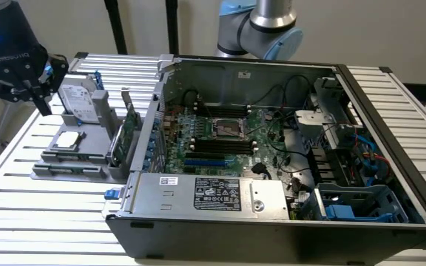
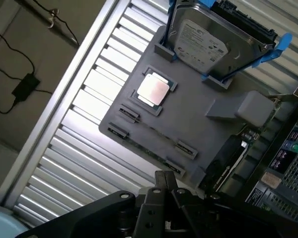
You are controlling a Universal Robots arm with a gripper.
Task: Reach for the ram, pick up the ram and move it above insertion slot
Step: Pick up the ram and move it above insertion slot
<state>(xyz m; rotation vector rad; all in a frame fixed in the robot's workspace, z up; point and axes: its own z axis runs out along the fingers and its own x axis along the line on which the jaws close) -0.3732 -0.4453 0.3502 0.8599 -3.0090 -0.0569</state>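
Claw [image 2: 165, 179] above the grey tray [image 2: 198, 130], ram [image 2: 145, 148] not yet taken.

I read the claw as clenched and empty, hanging over the tray and well apart from the ram. The ram appears to stand on edge between the clips along the tray's border, on the far side of the processor chip [image 2: 153, 90] from the hard drive [image 2: 208, 40]. I judge it light, stiff and fragile. It should be gripped on its long faces at mid-length, clear of the clips.
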